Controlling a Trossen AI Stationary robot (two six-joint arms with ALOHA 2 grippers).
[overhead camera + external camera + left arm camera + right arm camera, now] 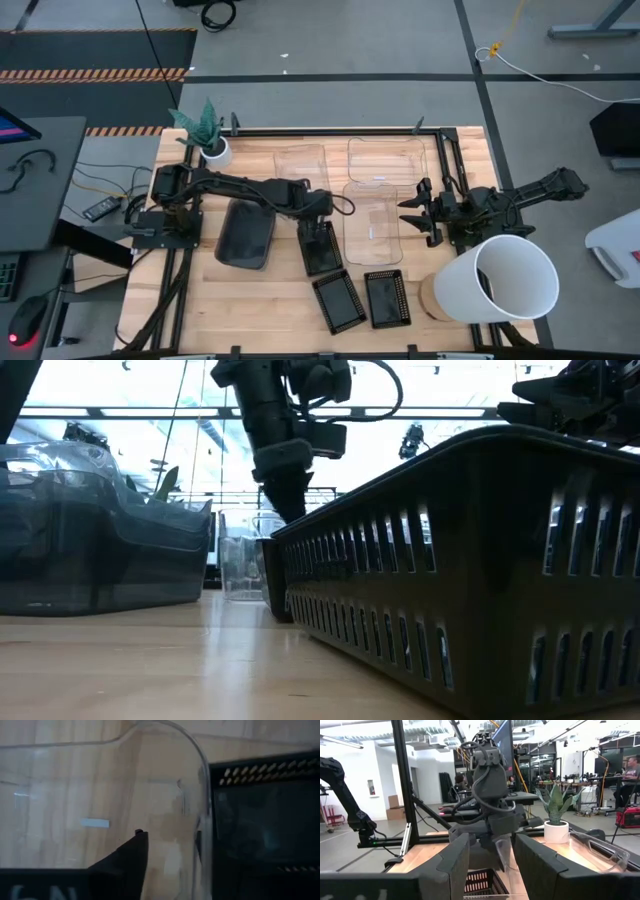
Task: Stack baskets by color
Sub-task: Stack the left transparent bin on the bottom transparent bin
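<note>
My left gripper [318, 228] [290, 505] points steeply down over the far end of a black perforated basket [322, 250] [265, 820]. That basket lies on the table beside a clear basket [372, 222] [100, 795]. The gripper is open. One finger [135, 857] shows over the clear basket's corner; the other is lost against the black basket. A smoky grey basket [245, 235] [100, 550] lies to the left. Two more black baskets [338, 300] [387, 297] lie near the front edge. My right gripper [410, 215] [492, 862] waits open above the table's right side. My left gripper stands at the black basket's far end [215, 820], coming from above and slanting toward the table's right. I cannot tell whether a finger touches that basket or the clear basket's wall [205, 820].
Two more clear baskets [300, 165] [385, 160] lie at the far edge. A big white bucket [497, 280] stands upright at the front right. A small white plant pot [212, 150] stands at the far left. A black basket [470, 560] fills the low view's right.
</note>
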